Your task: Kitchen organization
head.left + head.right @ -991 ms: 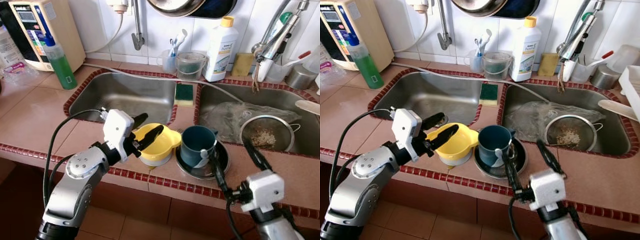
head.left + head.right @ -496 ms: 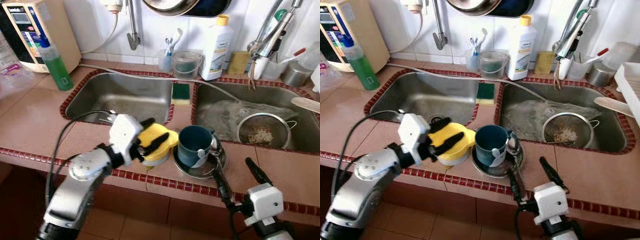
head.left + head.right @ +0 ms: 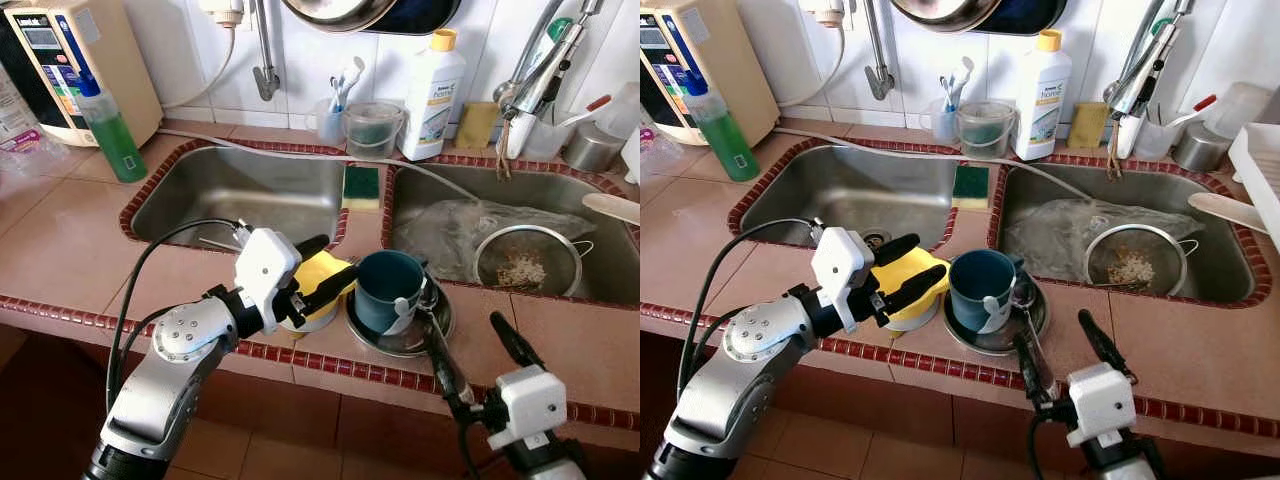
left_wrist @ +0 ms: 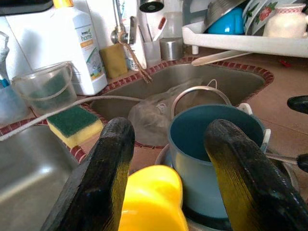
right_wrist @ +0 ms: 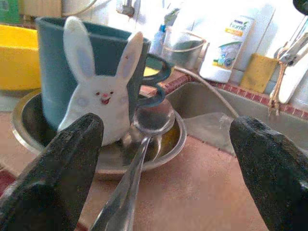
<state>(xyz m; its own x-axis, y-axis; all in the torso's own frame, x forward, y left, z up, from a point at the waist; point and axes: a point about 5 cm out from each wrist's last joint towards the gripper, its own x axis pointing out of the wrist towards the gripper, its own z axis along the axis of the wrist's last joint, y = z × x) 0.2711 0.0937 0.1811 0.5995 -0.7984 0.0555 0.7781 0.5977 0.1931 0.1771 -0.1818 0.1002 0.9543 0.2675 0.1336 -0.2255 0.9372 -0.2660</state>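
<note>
Above the yellow bowl (image 3: 318, 285) at the near counter edge, left gripper (image 3: 322, 270) spread, unclenched; clenching off-centre risks tipping it floorward or nudging the teal mug (image 3: 388, 291) right; right gripper (image 3: 468, 350) spread, empty.

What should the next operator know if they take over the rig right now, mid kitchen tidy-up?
Left gripper: open, fingers above the yellow bowl on the counter edge, not closed on it.
Right gripper: open, low in front of the counter, facing the steel dish.
The teal mug stands upright in that dish with a spoon beside it; the dish sits right of the bowl, in front of the divider between the two sinks.
Done: nothing visibly put away yet.
Left: probably grip the bowl, then move the mug, spoon and dish.
</note>
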